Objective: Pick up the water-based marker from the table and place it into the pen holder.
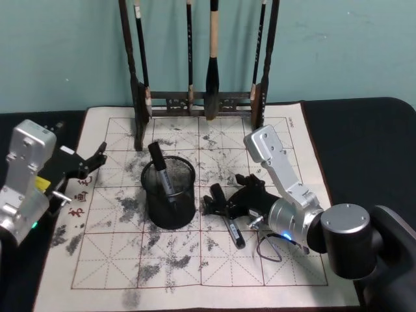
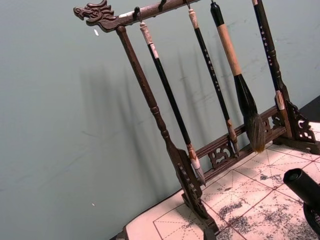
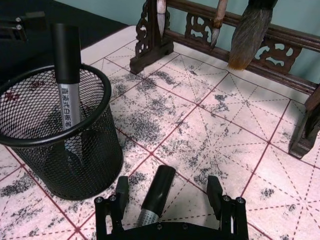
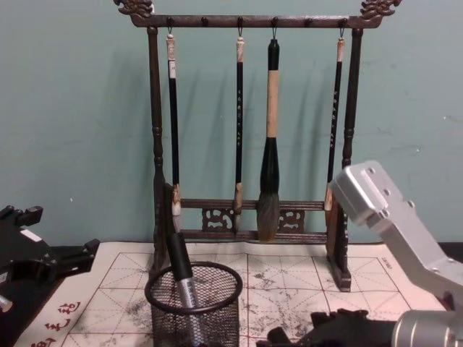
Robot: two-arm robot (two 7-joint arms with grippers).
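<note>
The right gripper (image 3: 168, 186) sits low over the dark table's whitish felt mat with red grid lines (image 1: 305, 266). Its black fingers are spread wide on either side of the grey, black-capped marker (image 1: 234, 234), touching neither side. This marker lies flat just right of the round black wire-mesh pen holder (image 1: 170, 195), a narrow strip of mat between them. A second black-capped marker (image 1: 160, 170) leans inside the cup. Open mat runs far back to the dark wooden brush rack (image 1: 195, 101). The left gripper (image 1: 91, 162) rests over the mat's left edge.

Wooden brush rack (image 4: 153, 144), four hanging brushes (image 4: 270, 163)
</note>
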